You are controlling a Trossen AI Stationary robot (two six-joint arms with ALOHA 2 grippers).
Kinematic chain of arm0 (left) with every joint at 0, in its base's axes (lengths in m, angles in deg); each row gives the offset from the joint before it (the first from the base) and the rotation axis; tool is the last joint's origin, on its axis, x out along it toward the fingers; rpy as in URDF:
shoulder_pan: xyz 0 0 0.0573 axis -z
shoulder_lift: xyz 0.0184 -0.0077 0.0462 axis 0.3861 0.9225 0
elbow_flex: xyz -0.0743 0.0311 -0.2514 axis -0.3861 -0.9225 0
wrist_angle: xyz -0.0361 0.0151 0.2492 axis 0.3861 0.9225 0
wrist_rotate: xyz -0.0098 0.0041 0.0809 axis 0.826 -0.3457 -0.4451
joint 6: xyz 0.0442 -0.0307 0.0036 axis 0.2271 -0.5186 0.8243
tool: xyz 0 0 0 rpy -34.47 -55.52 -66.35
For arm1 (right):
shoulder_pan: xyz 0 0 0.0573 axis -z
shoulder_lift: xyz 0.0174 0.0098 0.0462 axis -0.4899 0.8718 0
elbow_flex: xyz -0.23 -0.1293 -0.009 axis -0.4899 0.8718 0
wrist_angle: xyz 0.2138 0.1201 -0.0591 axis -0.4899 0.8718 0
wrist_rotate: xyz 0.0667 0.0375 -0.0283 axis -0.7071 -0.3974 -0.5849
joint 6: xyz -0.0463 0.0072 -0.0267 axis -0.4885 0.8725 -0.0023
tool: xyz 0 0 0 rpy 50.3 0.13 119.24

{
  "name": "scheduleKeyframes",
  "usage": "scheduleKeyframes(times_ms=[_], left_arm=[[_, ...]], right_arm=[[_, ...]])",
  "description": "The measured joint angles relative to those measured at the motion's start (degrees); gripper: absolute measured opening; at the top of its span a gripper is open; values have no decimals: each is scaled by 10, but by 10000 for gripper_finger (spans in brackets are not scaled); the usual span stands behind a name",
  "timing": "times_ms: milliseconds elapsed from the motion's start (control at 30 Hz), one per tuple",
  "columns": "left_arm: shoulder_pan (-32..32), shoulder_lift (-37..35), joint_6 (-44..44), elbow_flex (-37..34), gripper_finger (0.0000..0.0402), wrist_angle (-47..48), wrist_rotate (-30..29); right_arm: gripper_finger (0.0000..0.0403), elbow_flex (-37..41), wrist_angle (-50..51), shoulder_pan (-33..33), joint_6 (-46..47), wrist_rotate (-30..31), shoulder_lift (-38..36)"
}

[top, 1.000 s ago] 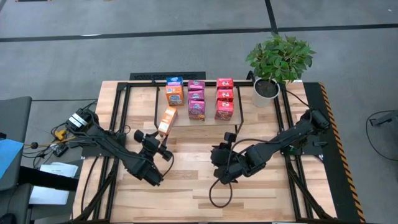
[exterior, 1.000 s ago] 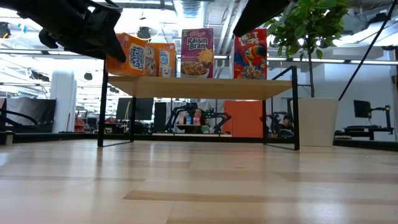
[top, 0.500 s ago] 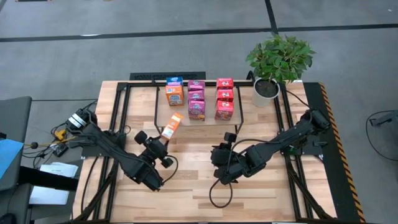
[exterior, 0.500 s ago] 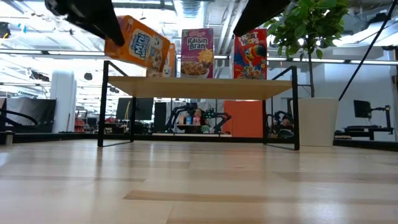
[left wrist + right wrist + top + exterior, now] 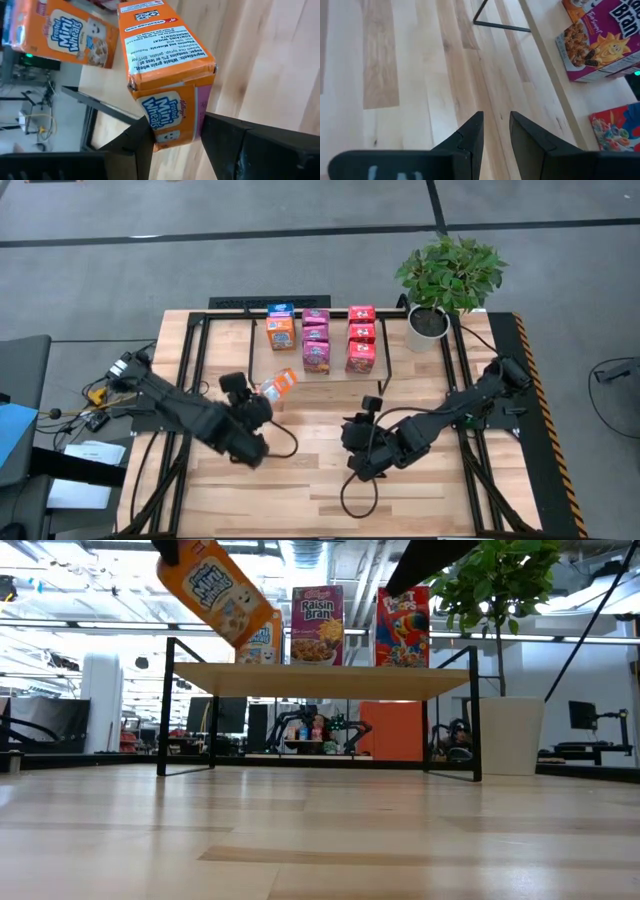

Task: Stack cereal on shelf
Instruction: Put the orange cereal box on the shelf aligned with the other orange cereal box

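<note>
An orange Frosted Mini-Wheats cereal box (image 5: 281, 385) (image 5: 220, 590) hangs in the air just in front of the shelf's left part, with my left gripper (image 5: 175, 142) shut on it. The shelf (image 5: 298, 358) (image 5: 320, 680), a light board on black tube legs, stands at the table's far middle. On its board stand rows of orange (image 5: 281, 330), magenta (image 5: 316, 345) and red (image 5: 361, 340) cereal boxes. My right gripper (image 5: 496, 132) hovers over the table's middle (image 5: 368, 405) and points slanting down to the left. Its fingers stand a little apart with nothing between them. My left gripper pinches the box's end nearest the wrist (image 5: 172, 134) between its two fingers, one on each of two opposite sides. The fingers come slanting down from the table's near left. The box is lifted clear and tilted, higher than the shelf board in the low view.
A potted plant (image 5: 432, 320) stands at the shelf's right end. Black frame tubes run along the table's left (image 5: 185, 380) and right (image 5: 465, 410) sides. Cables and a device (image 5: 110, 380) lie off the left edge. Bare wood (image 5: 310, 470) lies on the near side.
My left gripper has risen and rolled about its own line while holding the orange box. The box has gone up from about board height to above it and has tipped over to a steep slant.
</note>
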Motion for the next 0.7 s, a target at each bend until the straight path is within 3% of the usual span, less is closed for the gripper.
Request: scheduleKeyframes(times_ms=[333, 500, 700], left_arm=[[-138, -11, 290, 122, 135, 1, 129], [-228, -10, 403, 165, 135, 2, 230], [-319, -15, 489, 176, 135, 1, 312]], right_arm=[[118, 0, 16, -15, 11, 0, 0], [118, 0, 31, -19, 26, 0, 0], [118, 0, 42, -23, 30, 0, 0]])
